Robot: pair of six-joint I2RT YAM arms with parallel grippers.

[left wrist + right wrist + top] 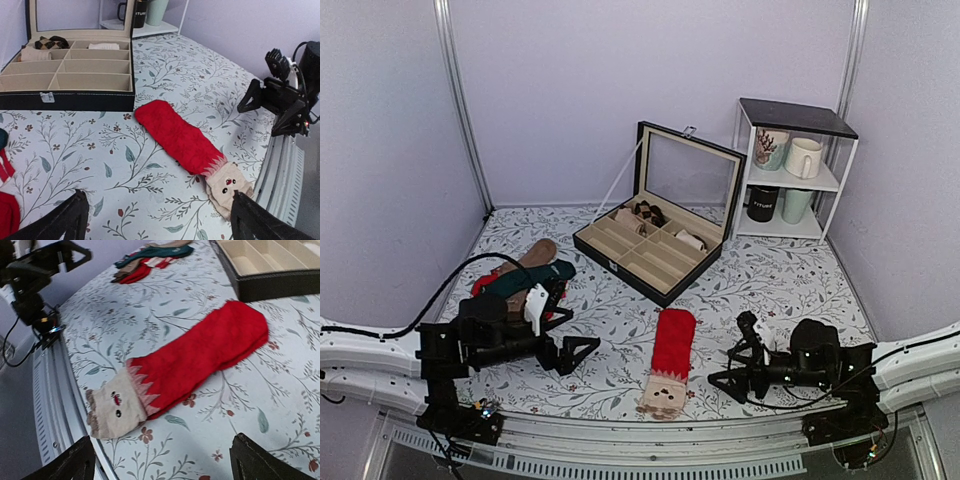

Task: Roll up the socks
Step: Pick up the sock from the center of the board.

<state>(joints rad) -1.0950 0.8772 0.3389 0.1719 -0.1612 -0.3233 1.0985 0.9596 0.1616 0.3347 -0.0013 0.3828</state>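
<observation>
The bright red fuzzy sock pair with a beige dotted cuff (668, 365) lies flat on the leaf-printed tablecloth (780, 285), between the two arms. It is just ahead of the left gripper (160, 220), whose jaws are spread wide and hold nothing; the cuff is nearest its right-hand finger. The right gripper (162, 460) is likewise gaping and empty, and the socks stretch across just in front of it. Beyond the toe end sits a black divided storage box with its lid raised (650, 250). A heap of green, brown and striped socks (525, 272) lies behind the left gripper.
</observation>
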